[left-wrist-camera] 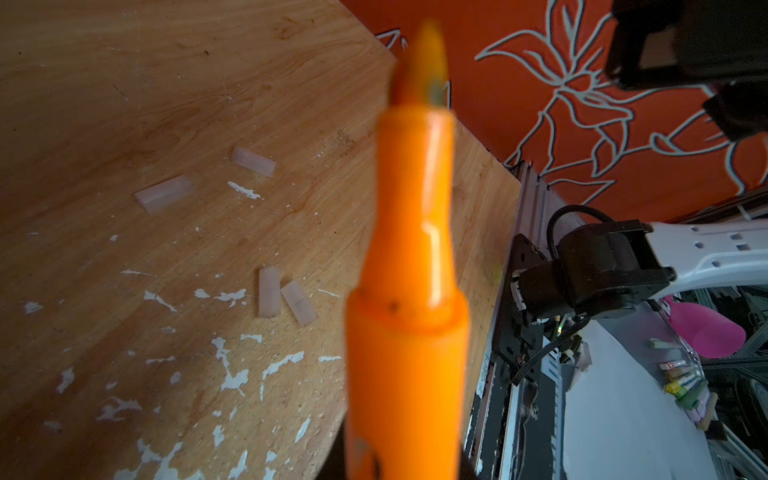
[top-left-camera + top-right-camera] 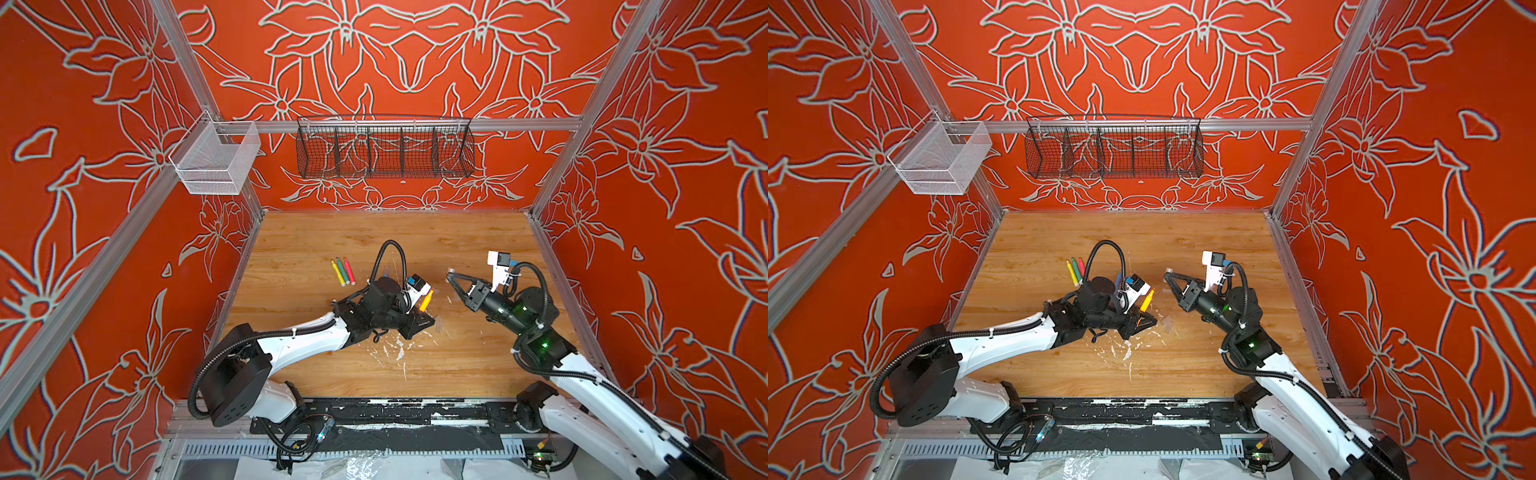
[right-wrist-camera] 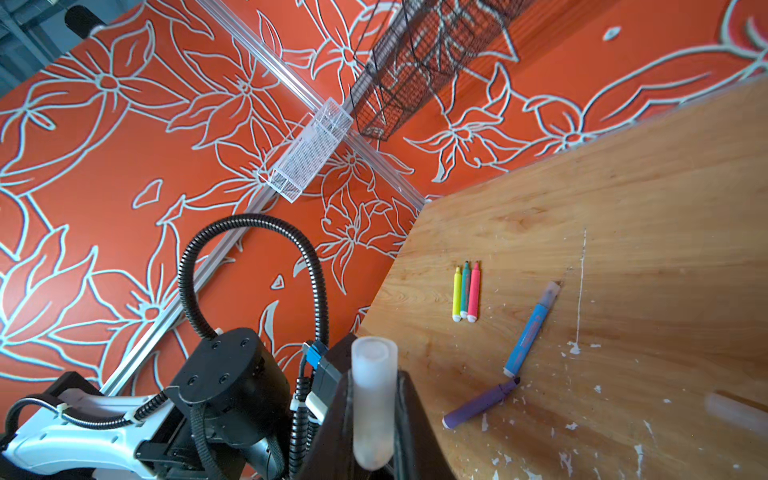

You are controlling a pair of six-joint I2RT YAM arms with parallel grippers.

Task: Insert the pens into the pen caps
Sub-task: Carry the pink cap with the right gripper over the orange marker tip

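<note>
**A:** What lies farthest left?

**B:** Three pens in a tight row on the wooden table (image 2: 316, 232): the yellow pen (image 2: 338, 273), green pen (image 2: 343, 271) and pink-red pen (image 2: 349, 271). They lie side by side, well apart from the fingers of the left gripper (image 2: 426, 320), on the side away from the other arm.

**A:** And nearer those fingers?

**B:** The blue pen (image 3: 530, 332) has a translucent cap on its far end. The purple pen (image 3: 480, 403) is bare-tipped, its tip just beside the blue pen's butt. In both top views the left arm mostly hides them.

**A:** The left gripper itself?

**B:** It is clamped narrow on the orange pen (image 1: 409, 270), low on the barrel. The uncapped tip sticks out beyond the fingertips.

**A:** Between the two pairs of fingers?

**B:** Four loose caps lie on the table among white paint flecks (image 1: 232, 378). There is one cap (image 1: 253, 162), another cap (image 1: 164, 193), and two more caps (image 1: 269, 291) (image 1: 299, 307) just beside each other.

**A:** And on the right?

**B:** The right gripper (image 2: 451, 276) has its fingers (image 3: 409, 415) pinched on a clear cap (image 3: 372, 399). The cap's open mouth points out past the fingertips, near the orange pen's tip but not touching it.
</note>
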